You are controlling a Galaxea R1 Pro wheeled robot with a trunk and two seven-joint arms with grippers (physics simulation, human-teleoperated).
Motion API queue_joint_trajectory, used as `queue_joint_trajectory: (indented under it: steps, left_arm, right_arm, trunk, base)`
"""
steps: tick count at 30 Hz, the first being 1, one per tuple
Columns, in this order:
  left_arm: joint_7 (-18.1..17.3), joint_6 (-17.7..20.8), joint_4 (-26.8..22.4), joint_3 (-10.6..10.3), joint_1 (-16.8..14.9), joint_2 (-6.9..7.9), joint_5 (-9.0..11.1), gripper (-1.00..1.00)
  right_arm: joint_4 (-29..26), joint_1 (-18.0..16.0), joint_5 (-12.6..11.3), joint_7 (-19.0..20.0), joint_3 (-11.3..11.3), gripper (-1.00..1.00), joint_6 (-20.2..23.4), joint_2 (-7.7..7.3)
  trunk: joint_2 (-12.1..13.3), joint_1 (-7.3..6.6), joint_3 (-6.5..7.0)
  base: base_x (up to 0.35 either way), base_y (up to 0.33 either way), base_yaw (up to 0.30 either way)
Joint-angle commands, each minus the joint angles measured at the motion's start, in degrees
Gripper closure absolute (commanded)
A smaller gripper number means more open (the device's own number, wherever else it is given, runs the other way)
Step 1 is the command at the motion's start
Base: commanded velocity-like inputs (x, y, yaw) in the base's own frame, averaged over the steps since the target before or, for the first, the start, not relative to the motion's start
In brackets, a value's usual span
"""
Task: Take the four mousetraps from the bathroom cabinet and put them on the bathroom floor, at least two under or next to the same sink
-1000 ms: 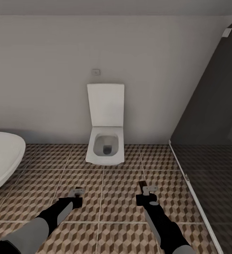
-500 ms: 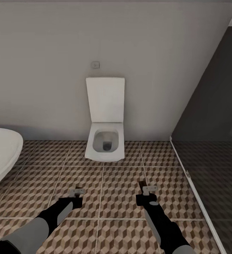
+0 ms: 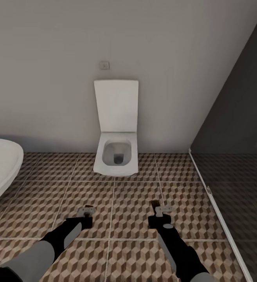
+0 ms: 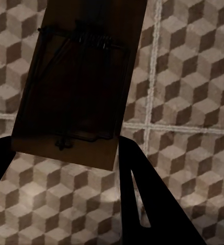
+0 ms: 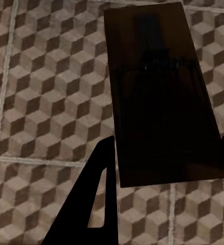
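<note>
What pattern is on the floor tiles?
Brown, beige and white 3D cubes on the bathroom floor, clearest in the head view.

One flat brown wooden mousetrap with dark wire (image 4: 73,87) is clamped in the left pincer (image 3: 85,213). A second shadowed brown board mousetrap (image 5: 160,94) sits in the right pincer (image 3: 159,211). Both hang above the brown, beige and white cube-patterned tiled bathroom floor (image 3: 132,199), lower centre of the head view.

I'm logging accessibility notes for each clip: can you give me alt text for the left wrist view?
A brown wooden mousetrap with dark wire parts is held in the left hand, seen in shadow from close above. Beneath it lies the bathroom floor, tiles printed with a brown, beige and white cube pattern and pale grout lines. One dark finger of the hand slants across the foreground.
</note>
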Motion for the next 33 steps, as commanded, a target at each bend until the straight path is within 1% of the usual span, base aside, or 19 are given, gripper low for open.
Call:
queue_joint_trajectory:
  steps: [1,3,6,7,9,10,11,12,14,15,16,17,18,20,21,24,25,28,33]
  left_arm:
    - [0.56,0.19,-0.99,-0.53,-0.02,0.11,0.37,1.00]
    - [0.57,-0.22,-3.05,-0.79,-0.02,0.12,0.00,1.00]
    - [0.70,0.09,-5.52,-0.87,-0.02,0.10,-0.68,1.00]
    - [0.78,0.92,-7.05,-0.83,-0.07,0.12,-0.96,1.00]
    - [0.98,4.39,-10.16,-0.72,-0.51,0.20,-1.21,1.00]
    - [1.08,8.51,-12.85,-0.46,-1.41,0.24,-1.33,1.00]
    - [1.11,10.92,-14.33,-0.12,-2.01,0.26,-1.37,1.00]
    - [1.16,15.98,-17.31,1.13,-3.48,0.28,-1.43,1.00]
    - [1.54,24.00,-21.53,5.24,-7.21,0.26,-1.75,1.00]
    - [1.89,26.34,-22.48,7.28,-9.37,0.25,-2.12,1.00]
    - [2.10,27.20,-22.66,8.11,-10.43,0.25,-2.34,1.00]
    - [2.55,28.43,-22.31,9.30,-12.44,0.25,-2.81,1.00]
    - [2.80,28.87,-21.84,9.72,-13.29,0.23,-3.09,1.00]
    - [3.63,29.80,-19.59,10.73,-15.47,0.18,-4.24,1.00]
    - [3.77,29.86,-19.08,10.87,-15.77,0.16,-4.53,1.00]
    - [4.16,29.12,-15.23,11.21,-16.67,0.15,-6.29,1.00]
    - [4.17,28.65,-14.49,11.24,-16.73,0.18,-6.52,1.00]
    - [4.05,23.80,-10.52,11.12,-16.92,0.95,-7.19,1.00]
    - [3.88,20.71,-8.19,10.85,-16.97,1.45,-7.39,1.00]
  right_arm:
    - [-0.23,-0.03,-0.25,-0.40,1.58,1.00,0.02,-0.07]
    - [-2.63,-0.03,0.31,-0.54,3.89,1.00,-0.41,-0.07]
    - [-7.84,-0.17,2.09,-1.13,4.86,1.00,0.27,-0.03]
    - [-10.57,-0.69,3.51,-1.47,5.09,1.00,1.52,-0.02]
    - [-13.63,-2.83,5.36,-1.68,5.29,1.00,4.86,-0.01]
    - [-14.79,-4.95,6.06,-1.63,5.37,1.00,7.75,0.00]
    - [-15.19,-6.05,6.31,-1.61,5.40,1.00,9.21,0.00]
    - [-15.65,-8.25,6.67,-1.54,5.43,1.00,11.85,0.00]
    - [-15.34,-12.08,7.05,-1.47,5.48,1.00,14.90,0.00]
    - [-14.51,-14.03,7.14,-1.47,5.49,1.00,15.69,0.00]
    - [-13.86,-15.08,7.17,-1.48,5.49,1.00,15.97,0.00]
    - [-12.00,-17.40,7.22,-1.49,5.49,1.00,16.38,0.00]
    - [-10.66,-18.65,7.22,-1.49,5.48,1.00,16.53,0.00]
    - [-2.95,-23.84,6.80,-1.35,5.28,1.00,16.70,0.00]
    - [-0.76,-25.04,6.47,-1.24,5.13,1.00,16.55,0.00]
    - [9.19,-29.25,2.01,-0.68,4.14,1.00,11.85,0.00]
    - [10.13,-29.56,1.18,-0.64,4.06,1.00,10.69,0.00]
    - [12.97,-30.47,-2.03,-0.49,3.83,1.00,6.79,0.00]
    - [13.84,-30.74,-3.04,-0.39,3.82,1.00,5.32,0.05]
  trunk:
    - [-0.02,0.00,-0.10]
    - [-0.02,0.00,-0.16]
    - [-0.02,0.00,-0.20]
    - [-0.02,0.00,-0.21]
    - [-0.02,0.00,-0.22]
    - [-0.02,0.00,-0.22]
    - [-0.02,0.00,-0.22]
    - [-0.02,0.00,-0.22]
    - [-0.02,0.00,-0.22]
    - [-0.02,0.00,-0.22]
    - [-0.02,0.00,-0.22]
    - [-0.02,0.00,-0.22]
    - [-0.02,0.00,-0.22]
    - [-0.02,0.00,-0.22]
    - [-0.02,0.00,-0.22]
    - [-0.02,0.00,-0.22]
    - [-0.02,0.00,-0.22]
    - [-0.02,0.00,-0.22]
    - [-0.02,0.00,-0.22]
  base:
    - [0.000,0.000,0.000]
    - [0.000,0.000,0.000]
    - [0.000,0.000,0.000]
    - [0.000,0.000,0.000]
    - [0.000,0.000,0.000]
    - [0.000,0.000,0.000]
    - [0.000,0.000,0.000]
    - [0.000,0.000,0.000]
    - [0.000,0.000,0.000]
    - [0.000,0.000,0.000]
    - [0.000,0.000,0.000]
    - [0.000,0.000,0.000]
    - [0.000,0.000,0.000]
    - [0.000,0.000,0.000]
    - [0.000,0.000,0.000]
    - [0.000,0.000,0.000]
    - [0.000,0.000,0.000]
    - [0.000,0.000,0.000]
    - [0.000,0.000,0.000]
